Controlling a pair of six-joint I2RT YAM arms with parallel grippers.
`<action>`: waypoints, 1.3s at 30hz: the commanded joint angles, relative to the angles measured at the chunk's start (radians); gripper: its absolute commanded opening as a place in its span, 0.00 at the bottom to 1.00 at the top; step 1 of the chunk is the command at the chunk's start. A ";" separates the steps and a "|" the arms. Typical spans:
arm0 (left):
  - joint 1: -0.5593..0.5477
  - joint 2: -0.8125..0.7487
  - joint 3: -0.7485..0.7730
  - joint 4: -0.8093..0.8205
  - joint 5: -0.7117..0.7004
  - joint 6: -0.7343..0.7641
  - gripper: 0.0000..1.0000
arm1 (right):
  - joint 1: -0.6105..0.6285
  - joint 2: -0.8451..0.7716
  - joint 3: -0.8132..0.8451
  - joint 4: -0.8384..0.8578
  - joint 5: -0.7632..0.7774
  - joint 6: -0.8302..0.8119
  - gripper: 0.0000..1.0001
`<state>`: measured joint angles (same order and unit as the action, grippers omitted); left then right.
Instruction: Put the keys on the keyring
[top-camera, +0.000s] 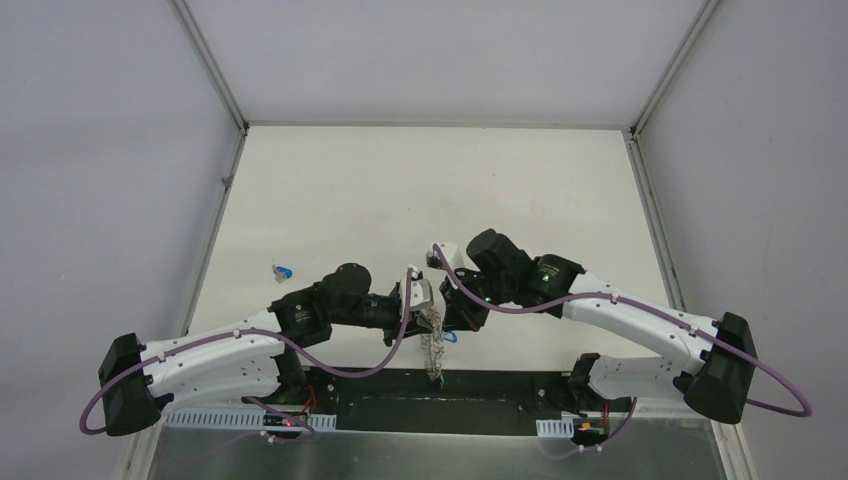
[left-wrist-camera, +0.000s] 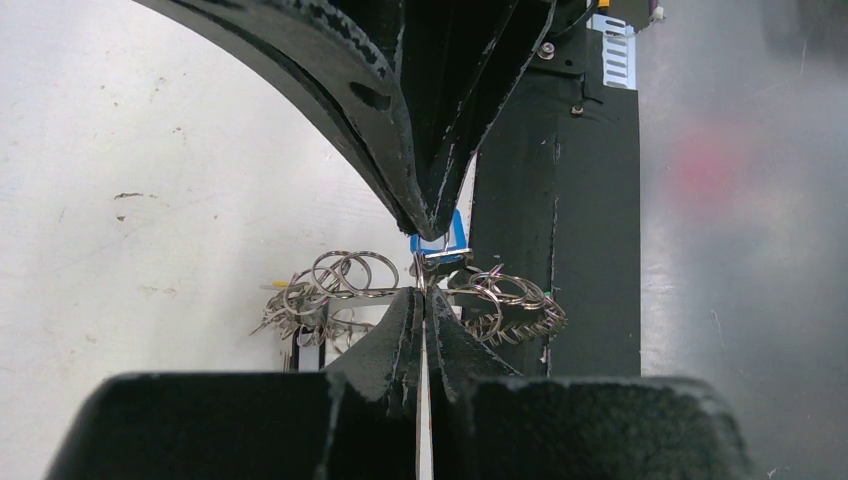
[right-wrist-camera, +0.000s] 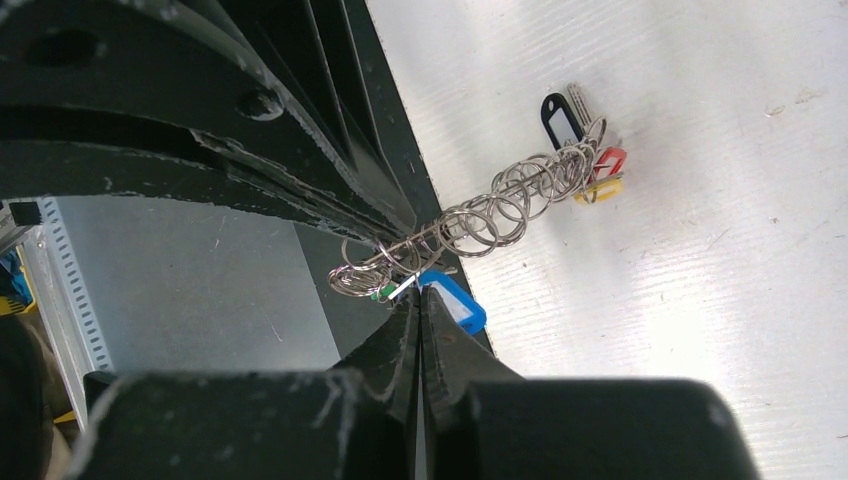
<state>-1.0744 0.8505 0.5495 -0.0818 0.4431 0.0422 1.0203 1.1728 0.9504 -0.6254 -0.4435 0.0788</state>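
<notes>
Black fingers of the left hand (left-wrist-camera: 422, 296) are pressed together and appear to pinch the rim of the large silvery-grey metal keyring (left-wrist-camera: 335, 278), whose edge is crowded with small wire loops. Tip to tip against them, the right hand (right-wrist-camera: 421, 296) is likewise clenched. It seems to grip the small key with a blue plastic tag (right-wrist-camera: 457, 303) by that tag, with the key's metal end right at the spot where the left hand holds the ring.

The two hands meet near the middle, just above the black base panel (top-camera: 480, 385) at the near edge of the white table (top-camera: 400, 200). The keyring hangs from them, clear of the surface at the held end.

From the left wrist, the ring is seen edge-on, its long axis running left to right across the line between the hands. From the right wrist, it stretches away from the fingers. A black-tagged key (right-wrist-camera: 560, 120), a red tag (right-wrist-camera: 610, 160) and a yellow tag (right-wrist-camera: 598, 188) cluster at its other end, probably already threaded on.

So the blue key points straight at the ring, touching or nearly so. The next move likely is the right hand opening to let go of the key. A small blue-and-white item (top-camera: 283, 270), perhaps another key, lies well to the left, nearer the left arm.
</notes>
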 joint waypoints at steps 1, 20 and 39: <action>-0.013 -0.029 0.034 0.092 0.005 0.005 0.00 | 0.003 -0.022 -0.009 0.063 0.038 0.008 0.00; -0.015 -0.106 -0.008 0.123 -0.025 0.010 0.00 | 0.002 -0.360 -0.057 0.194 0.318 -0.037 1.00; -0.015 -0.110 -0.060 0.398 -0.024 -0.019 0.00 | 0.002 -0.527 -0.352 0.654 0.060 -0.125 1.00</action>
<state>-1.0748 0.7460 0.4904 0.1234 0.4133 0.0357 1.0203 0.6823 0.6525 -0.1818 -0.2947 -0.0021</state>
